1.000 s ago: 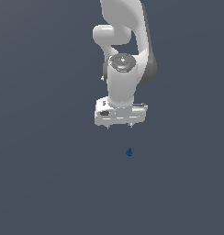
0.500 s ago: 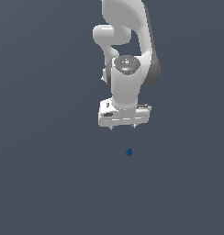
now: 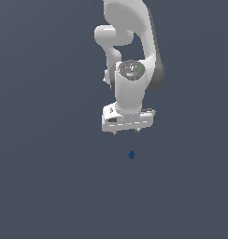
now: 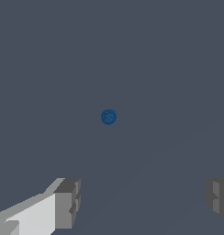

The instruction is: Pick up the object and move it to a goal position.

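The object [image 3: 131,155] is a tiny dark blue roundish lump lying on the flat grey surface. My white gripper [image 3: 126,132] hangs above it, a short way off toward the back of the exterior view, not touching it. In the wrist view the object [image 4: 109,117] lies ahead of the two grey fingertips [image 4: 68,202], which stand wide apart. The gripper [image 4: 142,199] is open with nothing between its fingers.
A plain dark grey surface [image 3: 50,186] fills the scene around the object. The white arm [image 3: 130,42] rises above the gripper. No other objects show.
The gripper has moved down and toward the exterior view's right, closer to the blue object. The object has not moved.
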### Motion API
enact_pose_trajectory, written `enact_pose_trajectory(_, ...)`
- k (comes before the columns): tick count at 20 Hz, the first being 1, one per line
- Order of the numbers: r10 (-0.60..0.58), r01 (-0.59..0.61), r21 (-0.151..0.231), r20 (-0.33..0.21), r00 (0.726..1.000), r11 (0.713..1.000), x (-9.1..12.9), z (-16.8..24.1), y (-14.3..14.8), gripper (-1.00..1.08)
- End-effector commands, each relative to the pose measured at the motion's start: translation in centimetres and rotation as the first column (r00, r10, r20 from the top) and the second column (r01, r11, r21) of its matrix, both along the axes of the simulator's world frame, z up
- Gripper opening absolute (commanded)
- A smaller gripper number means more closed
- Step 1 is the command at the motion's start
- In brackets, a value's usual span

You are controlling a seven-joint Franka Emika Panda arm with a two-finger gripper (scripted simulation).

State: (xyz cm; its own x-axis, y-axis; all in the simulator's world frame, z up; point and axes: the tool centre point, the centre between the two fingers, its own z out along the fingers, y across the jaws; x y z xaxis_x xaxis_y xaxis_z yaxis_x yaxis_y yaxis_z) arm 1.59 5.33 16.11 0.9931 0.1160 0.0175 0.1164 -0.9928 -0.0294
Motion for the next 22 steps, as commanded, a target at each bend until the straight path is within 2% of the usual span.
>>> enact_pose_trajectory(1, 0.033, -0.033, -0.004, -0.001, 0.999, 0.999, 0.5, -0.6, 0.3, 1.00)
enact_pose_trajectory(6, 0.135, -0.136, -0.016, -0.005, 0.991, 0.991, 2.0, -2.6, 1.4, 1.00)
enact_pose_trajectory(13, 0.274, -0.274, -0.028, -0.011, 0.962, 0.961, 3.9, -5.6, 2.9, 1.00)
enact_pose_trajectory(18, 0.319, -0.319, -0.031, -0.014, 0.948, 0.947, 4.5, -6.7, 3.4, 1.00)
enact_pose_trajectory(22, 0.322, -0.322, -0.031, -0.015, 0.947, 0.946, 4.5, -6.8, 3.5, 1.00)
